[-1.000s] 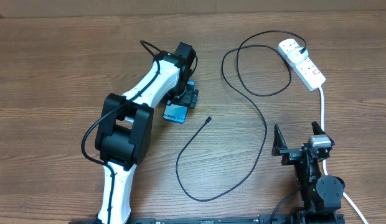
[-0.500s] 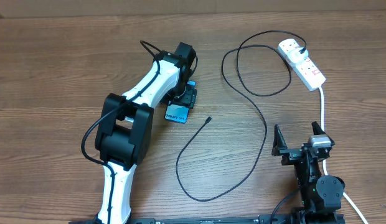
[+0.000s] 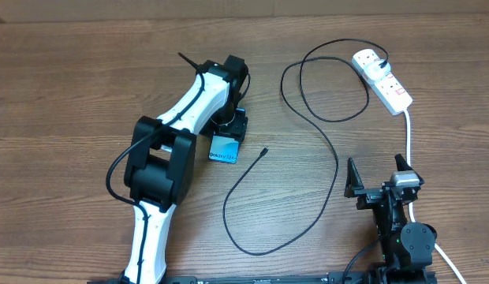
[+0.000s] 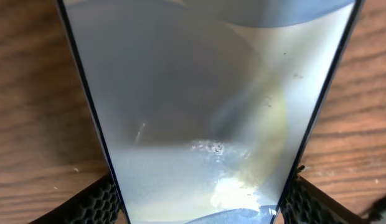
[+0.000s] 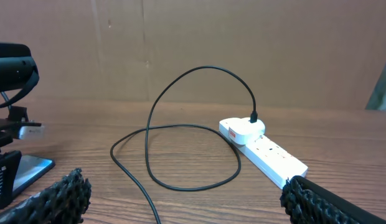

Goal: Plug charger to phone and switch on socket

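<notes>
The phone [image 3: 223, 149] lies on the table, its pale screen filling the left wrist view [image 4: 199, 112]. My left gripper [image 3: 228, 136] reaches down over its far end, and both black pads [image 4: 96, 202] press against the phone's dark side edges. The charger cable [image 3: 336, 162] loops across the table. Its connector tip [image 3: 264, 151] lies loose just right of the phone, and its black plug [image 3: 382, 61] sits in the white socket [image 3: 384, 79] at the back right. My right gripper [image 3: 377, 175] stands open at the front right with nothing in it, facing the socket [image 5: 268, 152].
The socket's thick white cord [image 3: 408, 134] runs down the right side past my right arm. A brown cardboard wall [image 5: 193, 43] stands behind the table. Bare wood lies between the cable loops and the front edge.
The left gripper's jaws have narrowed onto the phone's edges, and the phone has shifted slightly toward the front right. The right arm has not moved.
</notes>
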Controlling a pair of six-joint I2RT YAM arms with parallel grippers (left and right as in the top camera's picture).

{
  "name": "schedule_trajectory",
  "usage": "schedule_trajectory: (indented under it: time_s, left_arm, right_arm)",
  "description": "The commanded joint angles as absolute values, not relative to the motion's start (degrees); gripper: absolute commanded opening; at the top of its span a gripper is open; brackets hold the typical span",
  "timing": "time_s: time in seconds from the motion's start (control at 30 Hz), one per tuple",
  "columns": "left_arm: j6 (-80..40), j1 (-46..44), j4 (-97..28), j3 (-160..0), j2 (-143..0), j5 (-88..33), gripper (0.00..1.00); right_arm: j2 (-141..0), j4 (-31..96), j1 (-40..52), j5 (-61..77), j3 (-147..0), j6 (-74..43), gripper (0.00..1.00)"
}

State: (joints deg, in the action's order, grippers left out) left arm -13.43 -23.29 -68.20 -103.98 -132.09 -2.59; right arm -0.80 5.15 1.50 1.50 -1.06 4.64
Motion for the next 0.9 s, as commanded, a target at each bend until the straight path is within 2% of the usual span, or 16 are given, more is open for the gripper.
schedule_trajectory:
  time_s: [0.0, 0.37, 0.87]
  left_arm:
    - [-14.39, -24.01, -70.28, -107.33, -133.82, -7.68, 0.69]
    - [-14.28, -22.90, -78.76, -115.46, -133.82, -19.53, 0.68]
    - [-7.18, -15.35, -81.43, -116.49, -133.82, -54.92, 0.68]
  right_arm:
    - [-0.16, 4.82, 1.26, 1.39, -0.49, 4.34, 1.00]
    - [-0.16, 4.82, 1.26, 1.39, -0.47, 4.34, 1.00]
    - [-0.16, 4.82, 1.26, 1.39, -0.47, 4.34, 1.00]
